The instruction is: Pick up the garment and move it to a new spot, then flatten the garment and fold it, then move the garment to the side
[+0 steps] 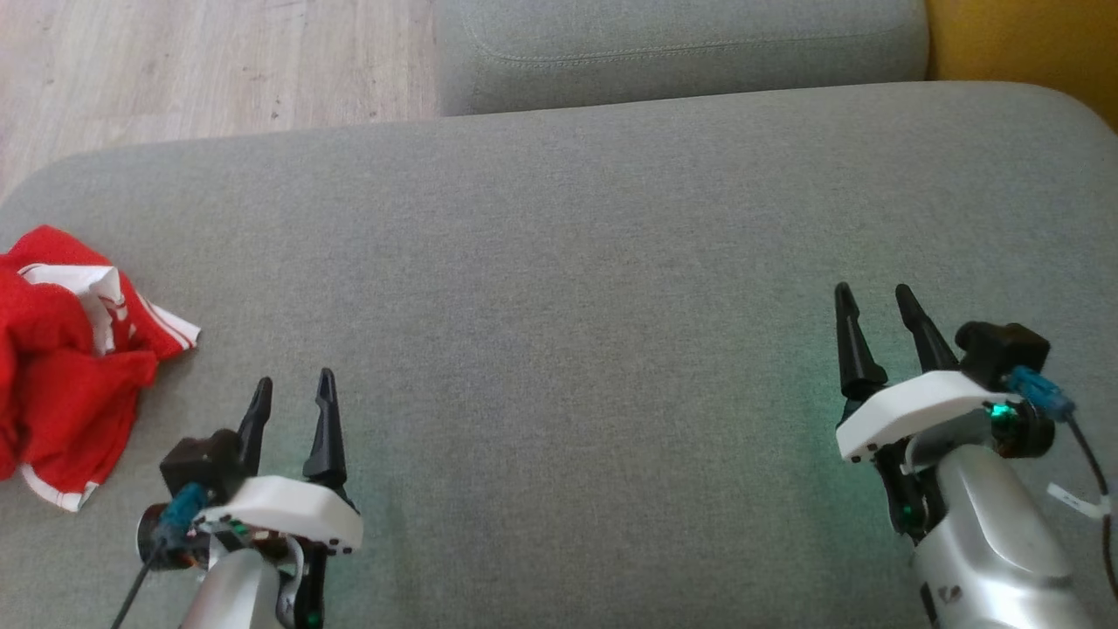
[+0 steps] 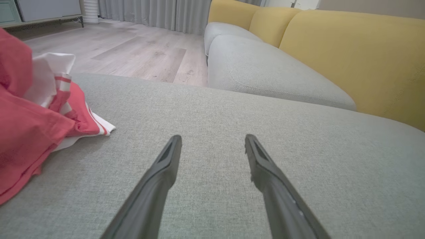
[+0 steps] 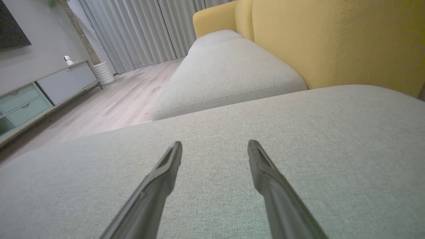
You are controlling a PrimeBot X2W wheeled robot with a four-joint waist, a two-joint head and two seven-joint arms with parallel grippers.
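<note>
I'm over wide grey sofa seat (image 1: 568, 262); second grey cushion (image 1: 681, 44) behind it, yellow backrest (image 1: 1022, 44) far right. Red garment (image 1: 61, 349) with white striped trim lies crumpled at seat's left edge, near left end effector (image 1: 295, 376), apart from it. Right end effector (image 1: 872, 287) well apart from it. Both spread wide, holding nothing.

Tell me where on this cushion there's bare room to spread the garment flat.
The widest bare patch is the middle of the grey cushion, between the left gripper and right gripper, up to the neighbouring cushion. The far right corner by the yellow backrest is bare too. It is crowded only at the left edge, where the crumpled red garment lies.
</note>
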